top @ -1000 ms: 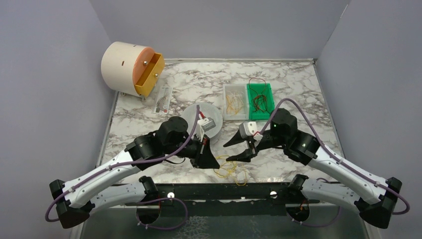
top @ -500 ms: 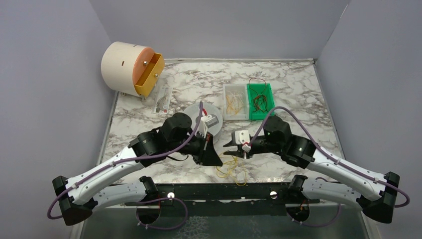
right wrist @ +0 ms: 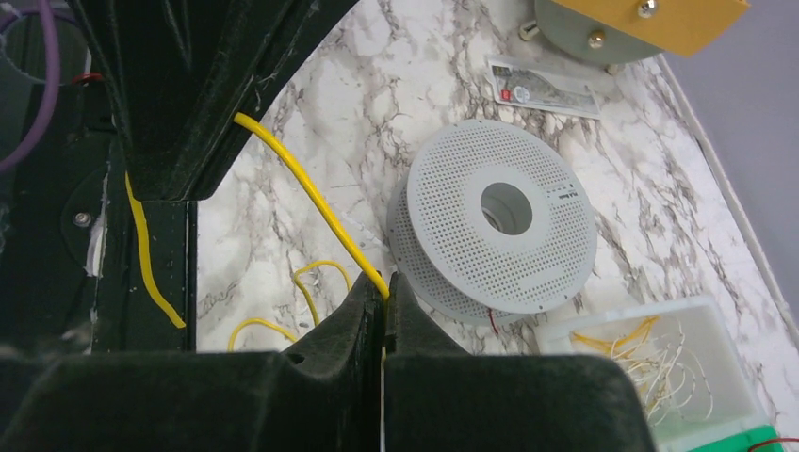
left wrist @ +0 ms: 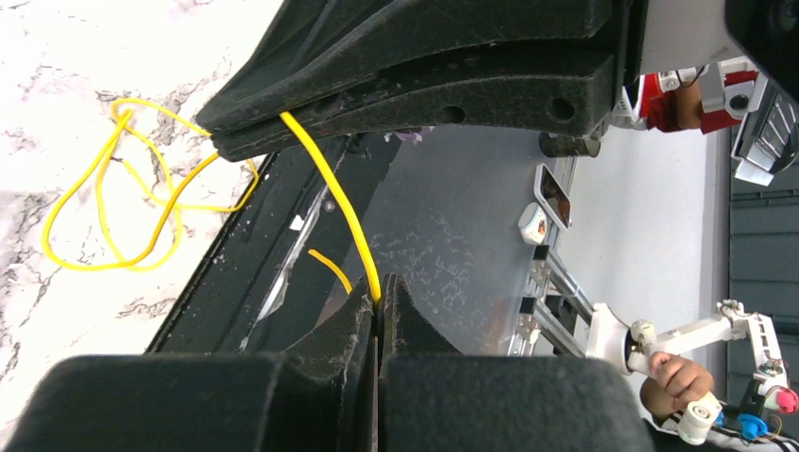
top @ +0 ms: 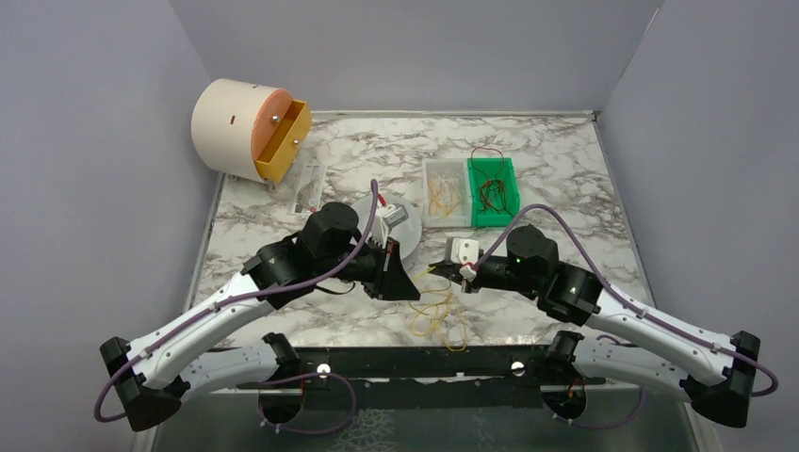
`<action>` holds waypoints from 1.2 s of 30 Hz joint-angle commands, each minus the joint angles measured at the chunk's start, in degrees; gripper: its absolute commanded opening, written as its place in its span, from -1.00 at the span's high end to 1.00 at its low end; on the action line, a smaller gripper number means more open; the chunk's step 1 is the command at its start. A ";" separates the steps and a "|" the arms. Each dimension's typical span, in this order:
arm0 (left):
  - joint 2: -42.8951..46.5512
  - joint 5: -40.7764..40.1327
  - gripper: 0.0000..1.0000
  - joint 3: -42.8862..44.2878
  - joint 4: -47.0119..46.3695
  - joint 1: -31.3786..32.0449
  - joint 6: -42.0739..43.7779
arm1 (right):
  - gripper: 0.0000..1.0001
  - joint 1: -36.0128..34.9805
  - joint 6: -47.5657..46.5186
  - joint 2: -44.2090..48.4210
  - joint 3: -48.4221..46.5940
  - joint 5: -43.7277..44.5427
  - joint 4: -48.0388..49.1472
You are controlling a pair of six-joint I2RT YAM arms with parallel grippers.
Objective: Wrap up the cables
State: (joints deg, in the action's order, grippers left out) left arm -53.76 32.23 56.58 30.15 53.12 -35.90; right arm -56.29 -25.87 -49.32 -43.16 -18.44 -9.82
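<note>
One yellow cable [left wrist: 332, 193] runs taut between my two grippers, and the rest of it lies in loose loops [top: 435, 316] on the marble near the front edge. My left gripper [left wrist: 380, 299] is shut on one part of this cable. My right gripper [right wrist: 384, 294] is shut on another part, a short span away. In the top view the left gripper [top: 413, 290] and the right gripper [top: 439, 273] stand tip to tip just above the loops. More yellow cables fill a clear tray [top: 443, 194], and dark red-brown cables fill a green tray [top: 494, 191].
A grey perforated spool [right wrist: 499, 221] lies flat just behind the grippers, partly under the left arm. A white drum with an open orange drawer [top: 283, 141] stands at the back left, with a small packet [top: 309, 188] beside it. A black rail [top: 415, 363] edges the table front.
My right gripper has closed on the yellow cable. The left arm has shifted slightly back, still gripping the cable.
</note>
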 commanded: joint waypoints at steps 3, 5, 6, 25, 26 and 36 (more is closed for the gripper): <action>-0.16 1.88 0.69 1.05 -0.04 -1.93 2.80 | 0.98 -0.31 5.22 2.78 0.26 8.21 3.73; 0.24 -0.77 0.42 1.17 -0.13 -1.89 3.67 | 0.98 -0.30 6.14 2.16 -1.91 10.04 1.25; 0.52 -2.20 0.29 1.28 -0.10 -1.92 4.11 | 0.98 -0.26 6.48 1.74 -3.04 11.14 -0.11; 2.75 -32.31 -0.45 7.72 5.84 -2.03 14.67 | 0.98 -0.23 31.09 -8.68 -18.66 50.08 -27.70; 2.72 -33.36 -0.46 7.85 5.86 -1.91 15.46 | 0.98 -0.11 32.08 -9.14 -19.12 50.64 -28.72; -0.49 -41.76 -0.49 5.30 4.09 -1.90 21.66 | 0.98 8.05 39.97 -10.92 -19.00 49.34 -29.71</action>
State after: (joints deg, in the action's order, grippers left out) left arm -52.12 -2.74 63.09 35.68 51.35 -18.09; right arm -51.66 9.34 -60.47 -61.98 29.91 -39.53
